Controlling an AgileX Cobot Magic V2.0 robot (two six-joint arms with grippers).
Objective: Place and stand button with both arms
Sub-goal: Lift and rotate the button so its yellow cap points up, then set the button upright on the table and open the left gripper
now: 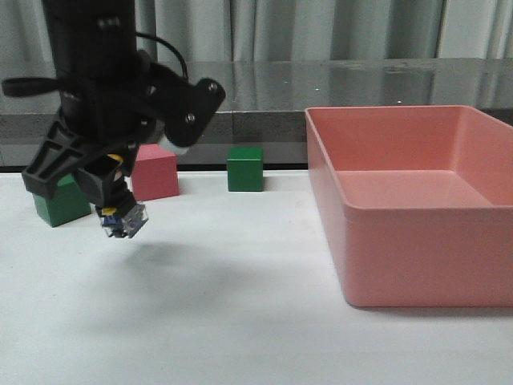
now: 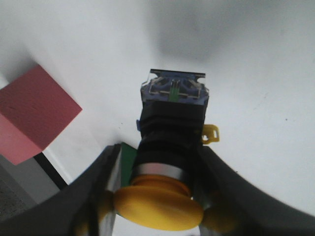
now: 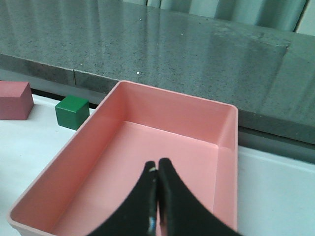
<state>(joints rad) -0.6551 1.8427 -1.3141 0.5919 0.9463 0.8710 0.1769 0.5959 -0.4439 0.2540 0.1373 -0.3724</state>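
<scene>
My left gripper (image 1: 111, 195) is shut on the button (image 1: 122, 210) and holds it above the white table at the left, clear-blue base pointing down. In the left wrist view the button (image 2: 170, 132) sits between my two fingers (image 2: 98, 191), yellow cap nearest the camera, black body and blue base beyond, with the gripper (image 2: 160, 184) closed round it. My right gripper (image 3: 157, 169) is shut and empty, hanging over the pink bin (image 3: 167, 147). The right arm does not show in the front view.
The pink bin (image 1: 417, 204) fills the right side of the table. A pink cube (image 1: 155, 172) and a green cube (image 1: 244, 168) stand at the back. Another green cube (image 1: 60, 202) sits behind my left gripper. A grey ledge runs along the back.
</scene>
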